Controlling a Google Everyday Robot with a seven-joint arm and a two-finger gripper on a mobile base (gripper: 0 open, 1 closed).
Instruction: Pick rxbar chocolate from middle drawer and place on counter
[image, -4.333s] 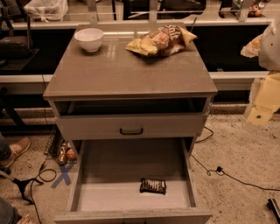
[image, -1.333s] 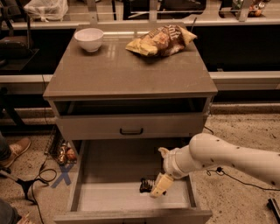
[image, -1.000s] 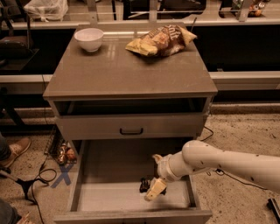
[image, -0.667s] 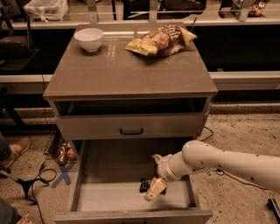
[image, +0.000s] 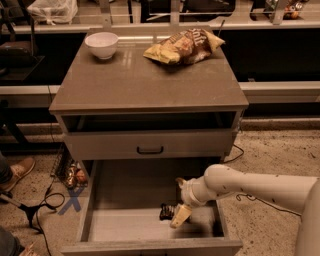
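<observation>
The middle drawer (image: 125, 227) is pulled out at the bottom of the view, with a pale flat floor. The dark rxbar chocolate (image: 166, 212) lies on that floor near the right front, mostly covered by my gripper. My gripper (image: 178, 216), on a white arm coming in from the right, reaches down into the drawer and sits right at the bar's right end. The grey-brown counter (image: 140, 85) tops the cabinet above.
A white bowl (image: 101, 44) stands at the counter's back left. A yellow-brown chip bag (image: 182, 46) lies at its back right. A closed drawer front with a black handle (image: 150, 149) sits above the open drawer. A shoe (image: 15, 172) and cables lie on the floor at left.
The arm came in from the right and reached down into the open drawer. Over the last second it has shifted slightly right at the bar and is still moving.
</observation>
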